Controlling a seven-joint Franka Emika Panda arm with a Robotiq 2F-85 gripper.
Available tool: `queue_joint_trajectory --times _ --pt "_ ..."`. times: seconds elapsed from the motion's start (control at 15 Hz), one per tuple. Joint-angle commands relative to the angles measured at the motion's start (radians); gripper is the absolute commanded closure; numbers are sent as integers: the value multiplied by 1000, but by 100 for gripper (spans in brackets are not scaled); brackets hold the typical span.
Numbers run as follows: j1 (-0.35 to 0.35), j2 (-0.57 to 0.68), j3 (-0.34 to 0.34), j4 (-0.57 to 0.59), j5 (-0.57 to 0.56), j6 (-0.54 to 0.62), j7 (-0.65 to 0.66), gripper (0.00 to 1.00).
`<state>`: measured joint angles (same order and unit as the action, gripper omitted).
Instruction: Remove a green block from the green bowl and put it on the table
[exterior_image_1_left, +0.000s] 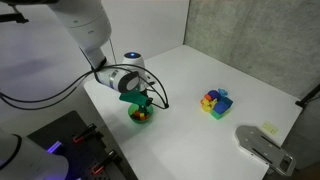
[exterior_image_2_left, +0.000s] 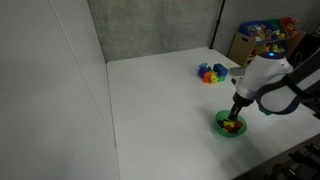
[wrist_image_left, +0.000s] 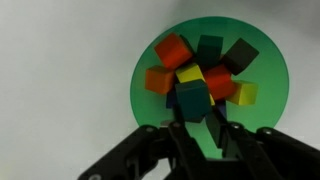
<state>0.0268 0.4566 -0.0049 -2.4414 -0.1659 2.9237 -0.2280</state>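
Plainly, in an exterior view the green bowl (exterior_image_1_left: 143, 122) sits near the table's (exterior_image_1_left: 200, 70) edge; bare white top opens toward 3 o'clock, up to the multicoloured block cluster (exterior_image_1_left: 215, 102); the gripper (wrist_image_left: 203, 130) hangs over the bowl; only the wrist view shows the green block (wrist_image_left: 192, 102) at 12 o'clock off its fingertips; whether the jaws clamp it, I cannot tell.

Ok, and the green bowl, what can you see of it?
The green bowl is small, round, shallow, bright green and plastic-looking, standing upright on the white table near its edge. It holds a loose heap of small blocks: orange, red, yellow, dark green. The hand hangs directly over it, its fingertips above the blocks; whether it touches the bowl is unclear.
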Motion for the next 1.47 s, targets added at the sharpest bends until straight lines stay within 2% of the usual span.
queue_joint_trajectory --times 0.0,0.27,0.53,1.07,1.4 --pt "-42 -74 5 28 26 -131 18 89" --pt "-91 -95 -29 82 50 -235 26 90" --pt "-168 -73 -41 127 114 -304 3 90" --pt "-252 52 -32 171 219 -267 -2 90" --pt "-241 141 -55 214 200 -225 34 90"
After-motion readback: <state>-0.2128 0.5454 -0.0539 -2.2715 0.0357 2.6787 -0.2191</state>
